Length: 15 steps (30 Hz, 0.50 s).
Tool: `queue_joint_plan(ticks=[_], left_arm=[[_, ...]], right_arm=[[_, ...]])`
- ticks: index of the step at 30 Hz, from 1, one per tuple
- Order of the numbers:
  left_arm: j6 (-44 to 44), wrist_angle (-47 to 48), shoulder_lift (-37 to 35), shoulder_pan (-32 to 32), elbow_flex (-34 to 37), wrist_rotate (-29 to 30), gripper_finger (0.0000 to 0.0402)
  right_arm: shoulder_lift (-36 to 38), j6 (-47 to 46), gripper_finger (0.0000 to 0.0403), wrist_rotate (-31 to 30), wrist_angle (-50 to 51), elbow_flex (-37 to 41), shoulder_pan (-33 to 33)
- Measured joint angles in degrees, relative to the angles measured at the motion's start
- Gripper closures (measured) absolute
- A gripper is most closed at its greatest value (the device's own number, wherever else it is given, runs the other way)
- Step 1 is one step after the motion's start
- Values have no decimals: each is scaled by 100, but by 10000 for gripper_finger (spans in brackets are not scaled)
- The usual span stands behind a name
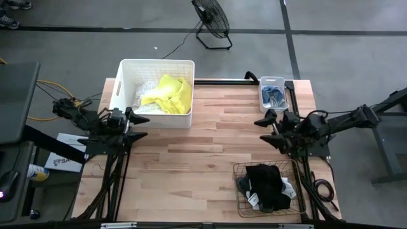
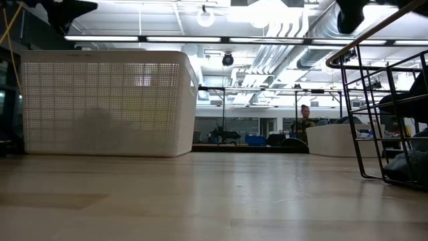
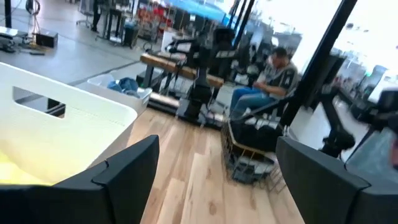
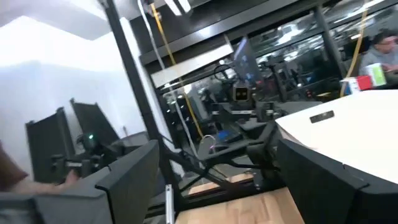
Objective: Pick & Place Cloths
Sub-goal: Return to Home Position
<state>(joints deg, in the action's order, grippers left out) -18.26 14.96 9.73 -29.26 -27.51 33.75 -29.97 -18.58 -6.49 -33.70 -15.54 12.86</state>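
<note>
A neon yellow cloth (image 1: 172, 94) lies on a white cloth (image 1: 144, 95) inside the white tub (image 1: 121, 76) at the table's far left. Black cloths with white print (image 1: 266, 186) fill the brown wire basket (image 1: 239, 170) at the near right. Small grey-blue socks (image 1: 274, 95) lie in a small white tray (image 1: 261, 81) at the far right. My left gripper (image 1: 138, 124) hovers open at the left edge, just near-side of the tub. My right gripper (image 1: 268, 128) hovers open at the right, between the tray and the basket. Both hold nothing.
Bare wooden tabletop (image 1: 203, 159) spreads between the two arms. A floor fan (image 1: 212, 19) stands beyond the far edge. In the left wrist view a seated person (image 3: 273, 78) shows in the room behind the table.
</note>
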Motion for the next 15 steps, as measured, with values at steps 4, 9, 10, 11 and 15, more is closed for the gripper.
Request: queue_joint_plan(ticks=[4,9,10,11,15], left_arm=[[10,-526,-202,0,399,62,83],[-9,-636,-486,0,601,399,83],[-12,-639,-533,0,625,434,83],[-18,-670,-564,0,652,462,83],[-22,-749,-610,0,763,484,83]], right_arm=[[251,-5,88,-192,-245,469,-86],[495,-191,88,-26,-447,898,-405],[543,-228,88,59,-601,1024,-494],[584,-252,88,149,-772,1147,-580],[739,-515,88,367,-1081,1501,-908]])
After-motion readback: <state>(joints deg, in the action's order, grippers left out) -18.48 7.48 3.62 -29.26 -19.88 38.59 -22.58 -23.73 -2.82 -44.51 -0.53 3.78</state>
